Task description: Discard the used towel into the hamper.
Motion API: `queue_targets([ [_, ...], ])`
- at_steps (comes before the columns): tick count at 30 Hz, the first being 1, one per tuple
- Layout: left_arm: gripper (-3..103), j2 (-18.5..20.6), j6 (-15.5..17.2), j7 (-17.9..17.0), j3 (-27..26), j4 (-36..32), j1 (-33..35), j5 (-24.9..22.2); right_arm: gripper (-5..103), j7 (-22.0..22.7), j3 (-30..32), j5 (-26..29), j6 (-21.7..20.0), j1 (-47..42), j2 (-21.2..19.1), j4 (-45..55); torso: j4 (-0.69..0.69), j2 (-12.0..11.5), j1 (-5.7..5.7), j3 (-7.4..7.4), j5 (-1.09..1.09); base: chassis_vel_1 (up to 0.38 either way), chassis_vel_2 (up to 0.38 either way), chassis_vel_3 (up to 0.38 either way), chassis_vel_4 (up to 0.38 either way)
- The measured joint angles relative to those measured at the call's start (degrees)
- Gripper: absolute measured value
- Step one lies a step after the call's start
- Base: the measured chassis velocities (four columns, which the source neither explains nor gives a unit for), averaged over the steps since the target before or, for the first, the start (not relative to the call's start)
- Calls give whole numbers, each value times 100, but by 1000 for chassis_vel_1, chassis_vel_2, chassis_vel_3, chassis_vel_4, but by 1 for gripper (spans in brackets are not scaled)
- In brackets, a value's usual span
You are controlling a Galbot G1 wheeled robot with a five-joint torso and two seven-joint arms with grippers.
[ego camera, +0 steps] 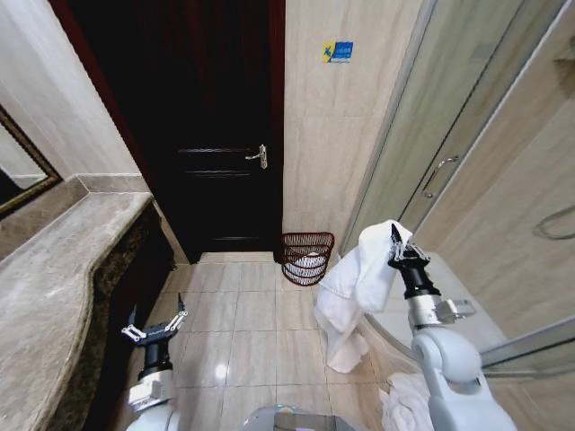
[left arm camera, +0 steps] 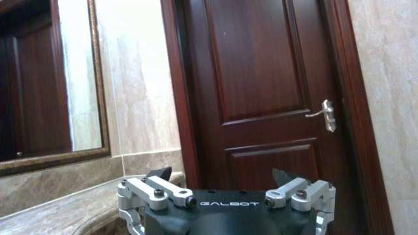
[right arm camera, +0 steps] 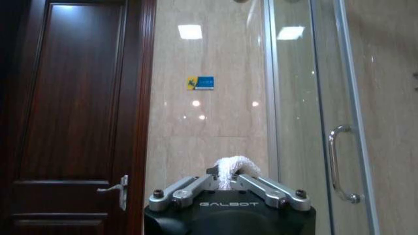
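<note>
We have the white towel (ego camera: 355,287) in hand but not yet in the hamper (ego camera: 306,257). Our right gripper (ego camera: 396,244) is raised on the right, its fingers clamped on a bunched fold of the cloth; in the right wrist view a tuft of towel (right arm camera: 230,169) pokes up between the closed fingers (right arm camera: 261,185). The rest of the cloth drapes down toward the tiled floor (ego camera: 243,332), hanging near the shower door (ego camera: 449,171).

The hamper stands farther off and to the left of the towel, on the floor against the wall, just right of the dark door (ego camera: 207,135). Something pale already lies inside it.

Our left gripper (ego camera: 155,325) sits low on the left beside the marble counter (ego camera: 54,287), fingers spread apart and empty.

By our judgement, 1 step is done: the pickup. Carrying the towel over the hamper and letting go remain.
</note>
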Motion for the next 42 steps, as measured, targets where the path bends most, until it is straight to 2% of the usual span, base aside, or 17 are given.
queue_targets([
  [6, 100, 0, 226, -2, 76, -202, -23, 73, 1, 75, -132, 137, -225, 589, -138, -198, -1, 0, 0, 0, 0, 0, 0, 0, 0],
  [11, 100, 2, 288, -8, 87, -258, -47, 103, 1, 229, -395, 441, -586, 1749, -559, -563, 0, -1, 0, 0, 0, 0, 0, 0, 0],
  [15, 100, 2, 284, -14, 69, -257, -43, 103, 1, 294, -538, 633, -756, 2223, -709, -717, 0, -1, 0, 0, -1, 0, 0, 0, 0],
  [19, 100, 3, 258, -29, -3, -242, -16, 96, 1, 463, -872, 1116, -1062, 3332, -905, -981, 0, -1, 0, 0, 0, 0, 0, 0, 0],
  [28, 100, 3, 161, -89, -198, -162, 3, 29, 1, 565, -1480, 1399, -1259, 4761, -875, -1663, 1, -2, 0, 0, -1, 0, 0, 0, 0],
  [30, 100, 3, 156, -119, -220, -160, 1, -12, 1, 599, -1573, 1481, -1316, 4964, -861, -1771, -2, -2, -1, 0, 2, 0, 0, 0, 0],
  [33, 100, 4, 130, -172, -269, -147, -22, -70, 1, 652, -1782, 1670, -1471, 5661, -863, -2008, 1, -2, 0, -1, -5, 0, 0, 0, 0],
  [42, 100, 3, 67, -159, -265, -160, 18, -63, 1, 727, -2026, 1834, -1616, 6402, -903, -2287, -1, -2, -1, -1, -1, 0, 0, 0, 0],
])
